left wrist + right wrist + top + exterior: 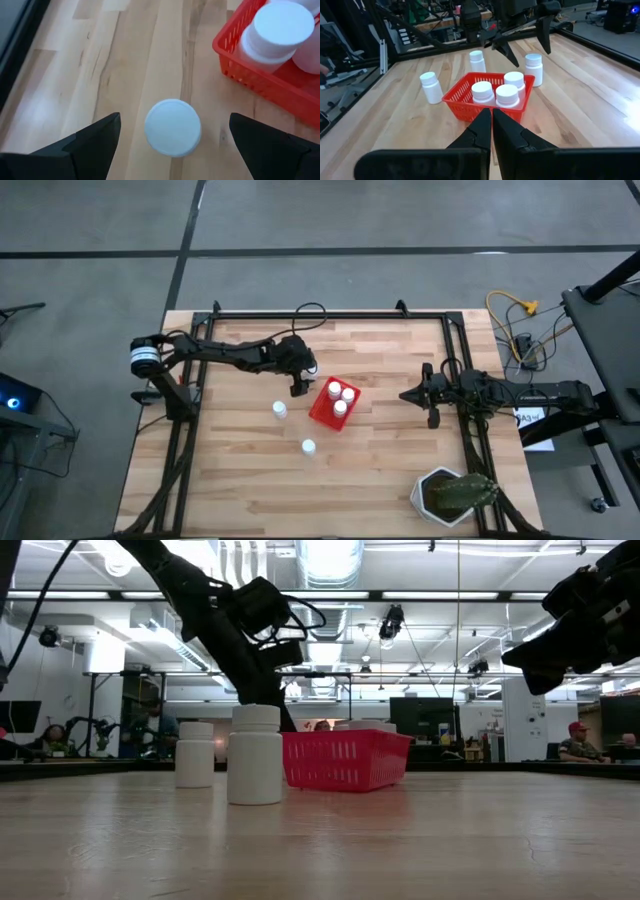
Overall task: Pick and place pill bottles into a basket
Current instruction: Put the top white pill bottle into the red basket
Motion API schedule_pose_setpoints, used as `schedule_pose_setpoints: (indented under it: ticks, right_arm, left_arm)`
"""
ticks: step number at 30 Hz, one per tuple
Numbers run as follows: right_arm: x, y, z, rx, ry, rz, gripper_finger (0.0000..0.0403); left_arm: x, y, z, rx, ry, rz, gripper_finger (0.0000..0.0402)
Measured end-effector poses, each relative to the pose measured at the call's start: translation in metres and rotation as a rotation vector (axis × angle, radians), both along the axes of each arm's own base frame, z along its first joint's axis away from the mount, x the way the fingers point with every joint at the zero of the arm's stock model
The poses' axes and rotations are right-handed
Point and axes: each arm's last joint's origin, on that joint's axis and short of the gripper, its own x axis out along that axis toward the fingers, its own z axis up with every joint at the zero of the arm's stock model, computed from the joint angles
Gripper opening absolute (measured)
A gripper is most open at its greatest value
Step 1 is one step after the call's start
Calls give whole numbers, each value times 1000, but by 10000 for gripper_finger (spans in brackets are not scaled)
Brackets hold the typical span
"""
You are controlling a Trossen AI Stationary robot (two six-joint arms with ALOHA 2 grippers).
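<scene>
Nearest the table's front edge, a hexagonal pot holding a green plant is sitting at the right corner of the light wooden slatted table. Farther in, two small white cylindrical pill bottles with round white caps are standing upright, long axes vertical: one toward the front, another just left of the small bright red rectangular plastic basket. A third loose bottle is showing in the right wrist view beyond the basket, under the left arm. Three more bottles are standing upright inside the basket, caps up, packed close together. The basket is lying at mid-table with its long axis running diagonally.

The left gripper is hovering above the table just left of the basket's far end, fingers spread wide with a bottle directly below between them, untouched. The right gripper is waiting well to the right of the basket, pointing toward it, fingers pressed together on nothing. Beyond the table's far edge, seated people are showing in the room.
</scene>
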Motion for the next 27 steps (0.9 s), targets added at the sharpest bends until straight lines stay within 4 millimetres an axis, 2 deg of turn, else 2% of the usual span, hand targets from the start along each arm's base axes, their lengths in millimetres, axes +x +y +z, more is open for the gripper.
schedule_pose_setpoints:
  ticks: [7, 16, 27]
  right_arm:
    - [0, 0, 0, 20, 2, -4, 9]
    - [0, 0, 0, 16, 3, -4, 9]
    - [0, 0, 0, 16, 3, -4, 9]
  left_arm:
    - [2, 1, -9, -17, 22, 8, 355]
    - [2, 4, -7, -70, -3, 12, 355]
    - [-2, 20, -5, -131, -40, 25, 354]
